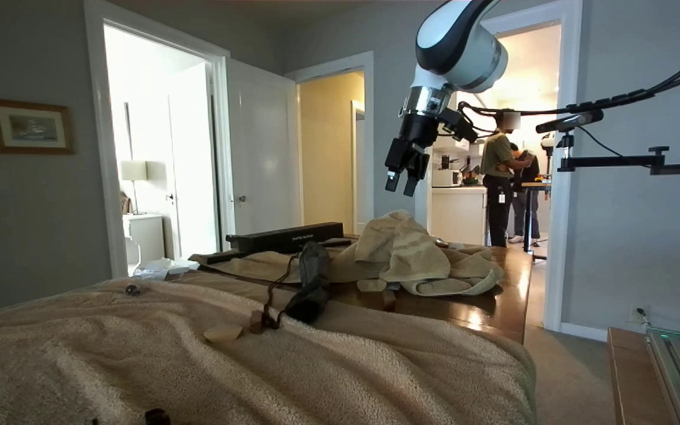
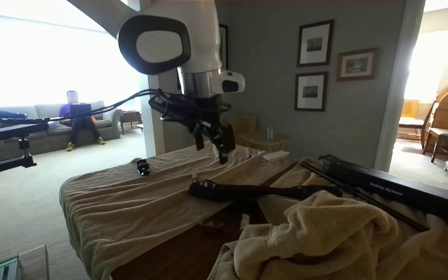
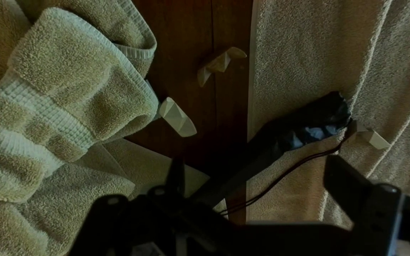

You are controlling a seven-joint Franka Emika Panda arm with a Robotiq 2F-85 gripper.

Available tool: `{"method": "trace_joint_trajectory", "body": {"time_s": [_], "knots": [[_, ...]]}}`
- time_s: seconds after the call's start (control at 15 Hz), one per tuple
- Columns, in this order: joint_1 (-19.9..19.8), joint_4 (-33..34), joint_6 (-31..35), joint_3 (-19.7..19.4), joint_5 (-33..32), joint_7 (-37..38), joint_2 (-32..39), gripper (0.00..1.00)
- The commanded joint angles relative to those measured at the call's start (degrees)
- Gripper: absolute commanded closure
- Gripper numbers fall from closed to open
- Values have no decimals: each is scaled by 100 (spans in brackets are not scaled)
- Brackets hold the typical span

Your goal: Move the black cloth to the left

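The black cloth is a long, narrow dark pouch-like piece with thin cords. It lies partly on the beige blanket and partly over the wooden tabletop, in both exterior views [image 1: 314,277] [image 2: 243,191]. In the wrist view the cloth [image 3: 283,131] runs diagonally, its lower end hidden behind the gripper. My gripper [image 1: 401,184] hangs well above the table, fingers pointing down. It also shows in an exterior view [image 2: 211,151] and in the wrist view [image 3: 255,169], where the fingers are wide apart with nothing between them. It does not touch the cloth.
A crumpled beige towel [image 1: 405,254] lies on the wooden tabletop [image 1: 508,283] beside the cloth. A long black box [image 2: 395,190] lies behind. Small faceted pieces [image 3: 178,117] lie near the cloth. A beige blanket [image 2: 146,210] covers part of the table; a small black object [image 2: 143,167] sits on it.
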Motion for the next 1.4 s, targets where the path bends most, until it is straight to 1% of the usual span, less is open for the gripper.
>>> {"method": "trace_joint_trajectory", "body": {"time_s": [0.0,0.13,0.27,0.47,0.6,0.87,1.33], "knots": [[-14,341,385,-32,859,-303,854,0],[-1,538,543,12,1665,-589,1279,0],[-115,821,568,184,2440,-855,1721,0],[-375,1315,469,543,3147,-1108,2360,0],[-538,1624,518,779,3335,-1116,2743,0],[-798,2244,568,1151,3250,-933,3446,0],[-956,3051,968,1600,3062,-667,4338,0]]}}
